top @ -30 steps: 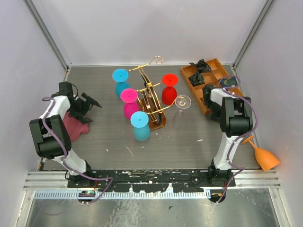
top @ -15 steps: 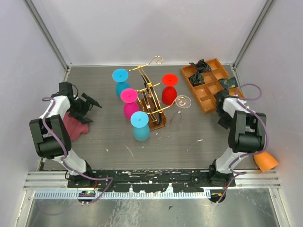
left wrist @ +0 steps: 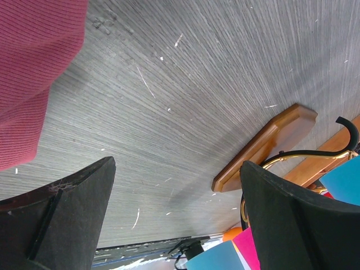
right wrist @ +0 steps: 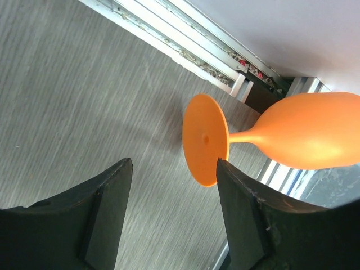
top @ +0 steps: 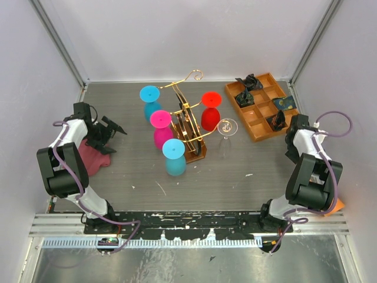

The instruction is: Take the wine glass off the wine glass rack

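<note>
A teal glass (top: 149,94), a pink glass (top: 159,119) and a blue glass (top: 174,149) crowd the left side of the wine glass rack (top: 189,127). A red glass (top: 210,112) and a clear glass (top: 227,126) block its right, with the wooden tray (top: 257,136) near. In front, the table (top: 235,171) is open.

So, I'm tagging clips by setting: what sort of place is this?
Probably a robot test cell, not a home: plain white enclosure walls with aluminium framing, two robot arms bolted to a metal rail, and a scuffed grey wood-grain tabletop.
</note>
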Available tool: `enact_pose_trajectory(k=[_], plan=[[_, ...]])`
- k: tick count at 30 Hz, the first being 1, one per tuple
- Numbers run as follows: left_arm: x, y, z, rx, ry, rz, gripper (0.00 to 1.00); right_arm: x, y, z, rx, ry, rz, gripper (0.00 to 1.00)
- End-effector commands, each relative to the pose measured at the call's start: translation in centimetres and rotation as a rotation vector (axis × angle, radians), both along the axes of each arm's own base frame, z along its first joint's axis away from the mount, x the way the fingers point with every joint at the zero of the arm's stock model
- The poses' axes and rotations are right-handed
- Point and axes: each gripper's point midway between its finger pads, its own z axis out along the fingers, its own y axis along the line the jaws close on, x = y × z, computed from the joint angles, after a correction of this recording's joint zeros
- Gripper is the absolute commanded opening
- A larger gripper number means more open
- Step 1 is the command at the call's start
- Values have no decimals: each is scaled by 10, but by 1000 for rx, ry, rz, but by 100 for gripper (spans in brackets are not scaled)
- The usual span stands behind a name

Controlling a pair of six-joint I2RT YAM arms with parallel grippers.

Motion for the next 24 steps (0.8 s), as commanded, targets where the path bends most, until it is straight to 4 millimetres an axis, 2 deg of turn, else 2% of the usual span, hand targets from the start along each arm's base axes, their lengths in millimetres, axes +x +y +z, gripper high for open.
enact_pose_trajectory(k=[1,8,14,22,23,24], plan=[[0,-4,1,-32,2,-19,99,-9,-6,13,-32,-40,-43,66],[1,-6,-2,-41,9,-23,99,-20,-6,2,19,-41,-89,65],[1,-8,-6,-50,13,-28,99,-23,-12,18,-23,-89,-109,62],[0,-9,-7,-54,14,-29,99,-33,-11,-19,99,-55,-164,57],[0,-9,-7,-54,14,-29,99,-34,-12,-22,107,-51,-170,54],[0,-9,-7,-55,15,-29,99,-33,-12,-24,109,-49,-169,45]])
